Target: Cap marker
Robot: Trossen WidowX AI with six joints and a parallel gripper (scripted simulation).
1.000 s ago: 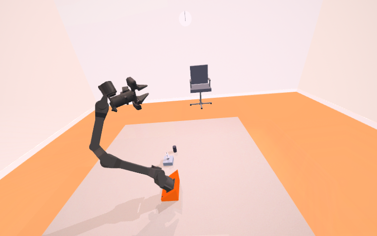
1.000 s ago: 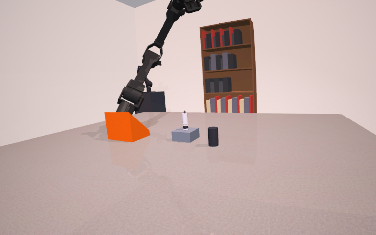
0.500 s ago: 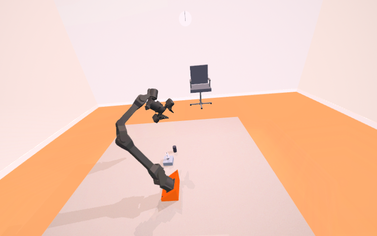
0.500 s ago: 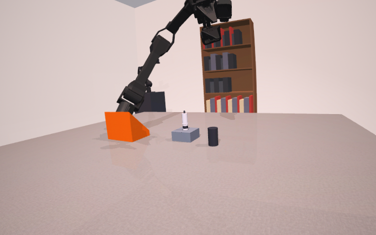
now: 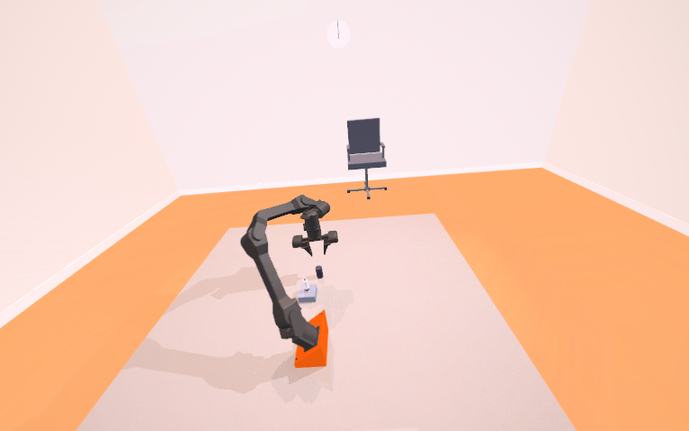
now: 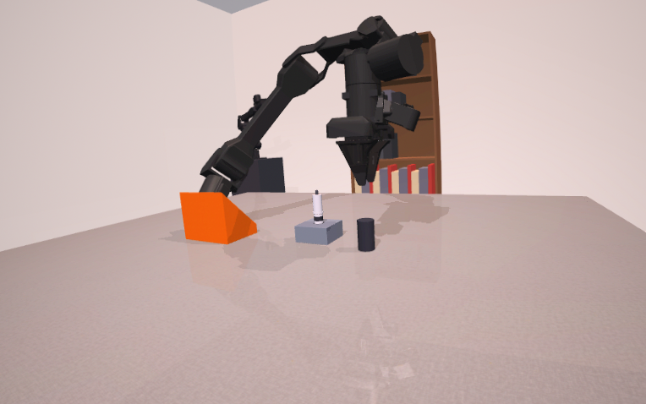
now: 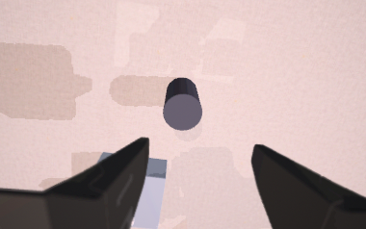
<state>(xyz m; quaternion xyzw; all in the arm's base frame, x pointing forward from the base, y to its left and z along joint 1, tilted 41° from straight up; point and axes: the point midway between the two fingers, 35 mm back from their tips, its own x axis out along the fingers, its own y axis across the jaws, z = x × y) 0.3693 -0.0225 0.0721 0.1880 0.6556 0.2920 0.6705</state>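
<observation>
The dark cap (image 5: 318,271) (image 6: 365,234) (image 7: 182,112) stands upright on the table. The white marker (image 5: 306,284) (image 6: 317,204) stands upright, dark tip up and uncapped, in the grey-blue holder block (image 5: 307,298) (image 6: 310,234) (image 7: 157,167). In the wrist view the block is partly hidden by the left finger, and the marker is not seen. My gripper (image 5: 317,253) (image 6: 366,183) (image 7: 200,149) is open and empty, pointing down, well above the cap. In the wrist view the cap shows beyond the fingertips, slightly left of the middle of the gap between them.
The arm's orange base (image 5: 317,350) (image 6: 205,219) stands on the table (image 5: 431,330) (image 6: 238,342), on the other side of the holder block from the cap. An office chair (image 5: 363,137) stands beyond the table. A bookshelf (image 6: 435,114) stands behind the arm in the exterior view.
</observation>
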